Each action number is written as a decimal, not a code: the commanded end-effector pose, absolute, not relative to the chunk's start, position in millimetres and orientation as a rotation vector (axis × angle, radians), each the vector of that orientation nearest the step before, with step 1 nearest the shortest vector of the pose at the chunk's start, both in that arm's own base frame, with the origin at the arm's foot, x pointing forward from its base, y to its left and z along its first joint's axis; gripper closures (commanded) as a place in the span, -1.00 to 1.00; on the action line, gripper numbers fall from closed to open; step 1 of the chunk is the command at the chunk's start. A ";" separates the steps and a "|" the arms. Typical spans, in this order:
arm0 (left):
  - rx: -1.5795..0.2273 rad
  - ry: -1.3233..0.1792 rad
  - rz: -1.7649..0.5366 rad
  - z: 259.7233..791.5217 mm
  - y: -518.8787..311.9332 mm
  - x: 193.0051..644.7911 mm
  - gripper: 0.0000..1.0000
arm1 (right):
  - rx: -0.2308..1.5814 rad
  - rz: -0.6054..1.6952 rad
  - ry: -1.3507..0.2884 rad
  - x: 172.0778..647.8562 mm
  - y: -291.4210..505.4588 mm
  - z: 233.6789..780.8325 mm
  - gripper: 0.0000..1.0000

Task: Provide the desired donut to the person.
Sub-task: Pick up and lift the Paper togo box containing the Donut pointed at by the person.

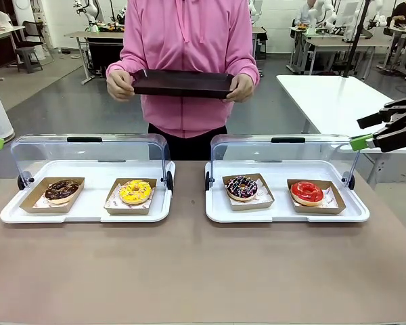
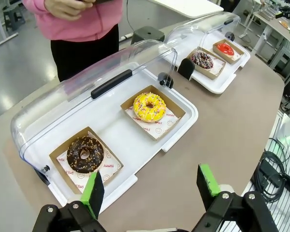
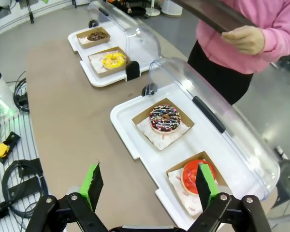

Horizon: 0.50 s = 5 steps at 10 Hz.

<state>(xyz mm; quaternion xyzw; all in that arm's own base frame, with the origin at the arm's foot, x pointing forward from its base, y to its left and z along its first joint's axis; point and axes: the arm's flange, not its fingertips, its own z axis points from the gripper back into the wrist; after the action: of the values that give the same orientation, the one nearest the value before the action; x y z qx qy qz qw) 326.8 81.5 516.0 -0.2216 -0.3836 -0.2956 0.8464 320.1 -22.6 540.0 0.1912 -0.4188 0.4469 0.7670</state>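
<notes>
The person [image 1: 187, 40] in a pink hooded sweatshirt stands at the far side, holding a dark tray [image 1: 183, 82] level in both hands. Two white lidded trays lie on the table, each donut in its own cardboard holder. The left tray [image 1: 88, 215] holds a chocolate donut [image 1: 61, 189] and a yellow donut [image 1: 135, 191]. A dark sprinkled donut [image 1: 241, 187] and a red donut [image 1: 307, 192] sit in the right tray [image 1: 284, 217]. My left gripper [image 2: 150, 186] hovers open above the near table edge. My right gripper [image 3: 149, 183] is open above the red donut's end, empty.
Both clear lids [image 1: 88, 152] stand raised at the trays' far sides. The brown tabletop [image 1: 189, 271] stretches bare in front of the trays. A white table [image 1: 338, 101] stands at the back right. Cables [image 3: 19, 179] lie beside the table.
</notes>
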 end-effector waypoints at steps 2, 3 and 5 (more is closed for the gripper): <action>-0.475 -0.831 -0.650 482.7 67.3 296.7 -1.00 | 0.356 0.905 -0.930 302.1 -14.5 510.5 -1.00; -0.469 -0.829 -0.656 483.9 67.2 297.7 -1.00 | 0.348 0.882 -0.928 302.1 -15.4 511.1 -1.00; -0.472 -0.827 -0.660 484.3 67.2 298.3 -1.00 | 0.327 0.835 -0.924 300.3 -19.4 512.2 -1.00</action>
<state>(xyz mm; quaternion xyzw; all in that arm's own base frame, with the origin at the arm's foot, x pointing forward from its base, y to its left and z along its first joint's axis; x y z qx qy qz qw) 326.7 81.6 515.4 -0.2199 -0.3859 -0.3037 0.8429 325.9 -34.5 540.7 0.1590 -0.4278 0.4145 0.7874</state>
